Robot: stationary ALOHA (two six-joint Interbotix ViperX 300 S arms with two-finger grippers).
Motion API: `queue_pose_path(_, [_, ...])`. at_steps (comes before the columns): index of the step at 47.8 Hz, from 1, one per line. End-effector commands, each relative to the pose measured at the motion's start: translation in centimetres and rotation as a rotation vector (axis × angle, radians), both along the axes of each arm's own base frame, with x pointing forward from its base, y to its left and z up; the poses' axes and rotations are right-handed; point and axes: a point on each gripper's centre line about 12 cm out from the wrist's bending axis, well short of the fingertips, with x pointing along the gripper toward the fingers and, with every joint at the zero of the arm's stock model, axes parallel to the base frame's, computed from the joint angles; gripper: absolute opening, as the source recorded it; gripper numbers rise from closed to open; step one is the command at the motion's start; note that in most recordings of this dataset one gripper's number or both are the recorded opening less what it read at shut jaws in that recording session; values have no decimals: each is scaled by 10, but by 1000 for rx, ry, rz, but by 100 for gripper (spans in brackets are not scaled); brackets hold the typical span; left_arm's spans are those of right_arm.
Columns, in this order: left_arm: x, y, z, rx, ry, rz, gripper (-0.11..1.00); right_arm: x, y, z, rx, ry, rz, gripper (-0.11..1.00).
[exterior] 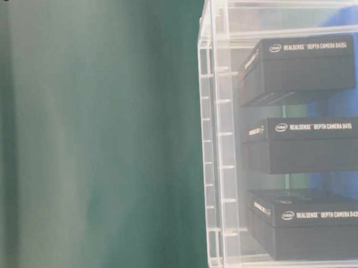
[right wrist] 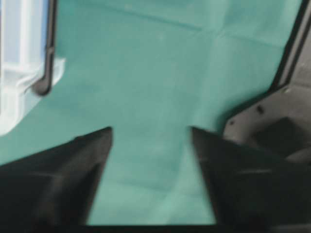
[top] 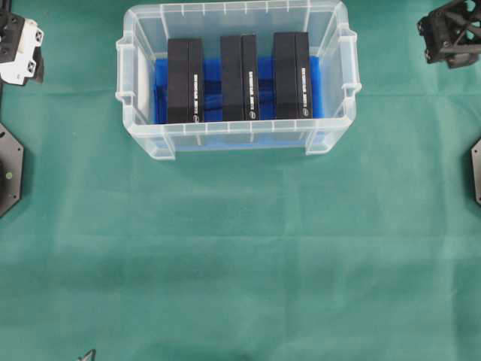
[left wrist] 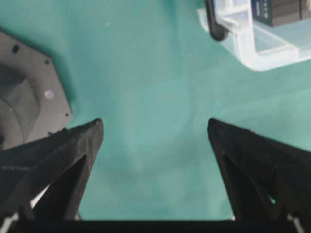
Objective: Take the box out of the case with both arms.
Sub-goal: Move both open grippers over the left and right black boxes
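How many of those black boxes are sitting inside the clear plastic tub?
3, in a row inside the case, seen from overhead: left box, middle box, right box. None seems hidden; the blue lining shows between them.

Clear case [top: 237, 143] was set on green cloth, blue-lined; three black boxes [top: 186, 81] were stood on edge inside, side by side.

It looked like a robotics lab bench: a green cloth [top: 240, 256] covered the table, black arm base plates [top: 9, 169] sat at both edges, and a clear plastic case [top: 143, 139] held boxes [exterior: 314, 145] labelled, seemingly, RealSense depth camera.
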Motion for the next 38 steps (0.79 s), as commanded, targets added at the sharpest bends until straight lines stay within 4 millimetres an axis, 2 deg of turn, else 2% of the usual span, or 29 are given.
queue_pose_path(1, [-1,-1,3,1,-10,4,90,-2,-2,6,-27,-19,-7,83])
queue_pose_path(3, [-1,-1,3,2,-10,14,90,-2,-3,7,-32,-26,-9,91])
queue_pose_path(6, [-1,0,4,10,-22,21,90,0,-3,7,-35,-44,-23,96])
queue_pose_path(23, [1,1,4,11,-79,75,90,0,-3,8,-31,-71,-72,95])
queue_pose_path(30, [10,3,-1,-14,-61,132,90,8,-6,7,-35,-83,-69,95])
queue_pose_path(38, [24,7,-2,-22,-41,142,90,28,-12,7,-37,-93,-64,95])
